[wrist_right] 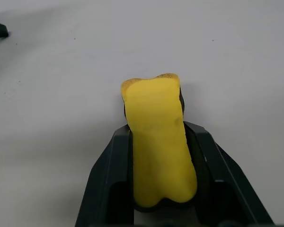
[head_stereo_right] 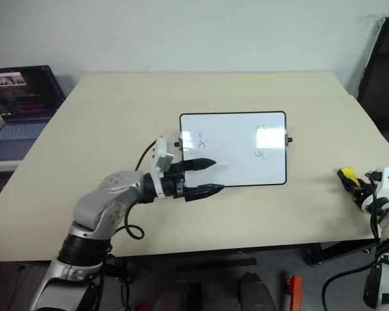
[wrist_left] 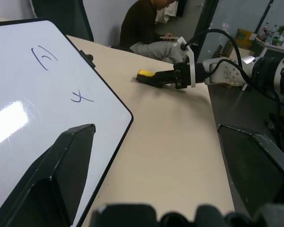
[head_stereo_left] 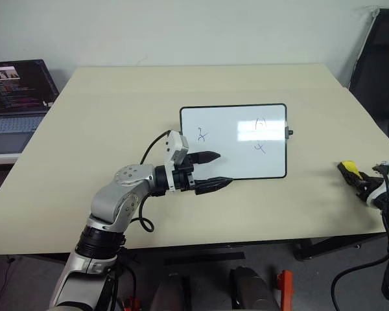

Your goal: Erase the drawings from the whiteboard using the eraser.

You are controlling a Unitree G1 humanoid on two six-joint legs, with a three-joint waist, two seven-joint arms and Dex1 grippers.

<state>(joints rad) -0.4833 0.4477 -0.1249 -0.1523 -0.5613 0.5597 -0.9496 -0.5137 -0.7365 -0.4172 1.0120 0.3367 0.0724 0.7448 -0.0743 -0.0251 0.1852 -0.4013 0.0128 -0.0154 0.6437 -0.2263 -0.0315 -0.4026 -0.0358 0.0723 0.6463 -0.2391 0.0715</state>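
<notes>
Right wrist view: right tool (wrist_right: 163,156) is clamped on the eraser (wrist_right: 158,142), both fingers pinching its long sides hard enough to waist the foam, with the front half of the eraser sticking out past the tips, which looks like enough free face for wiping. Head views put that tool and the eraser (head_stereo_left: 350,170) low over the tabletop (head_stereo_left: 84,155) near its right edge, well apart from the whiteboard (head_stereo_left: 236,155). The whiteboard lies flat near the middle of the tabletop, long side across. All three drawings are untouched: one x-like scribble (head_stereo_left: 203,135) in the left half, a looped squiggle (head_stereo_left: 260,123) and another x (head_stereo_left: 259,148) in the right half. Left tool (head_stereo_left: 211,172) hangs with its jaws spread wide over the whiteboard's near-left corner, one finger above the white surface and one near the front frame; probably staged there to pin the board so it won't slide under wiping, but no contact is confirmed. A laptop (head_stereo_left: 16,103) sits off the far-left corner. A seated person (wrist_left: 149,28) is behind the right side. My read: grasp done, carry to the board is next.
</notes>
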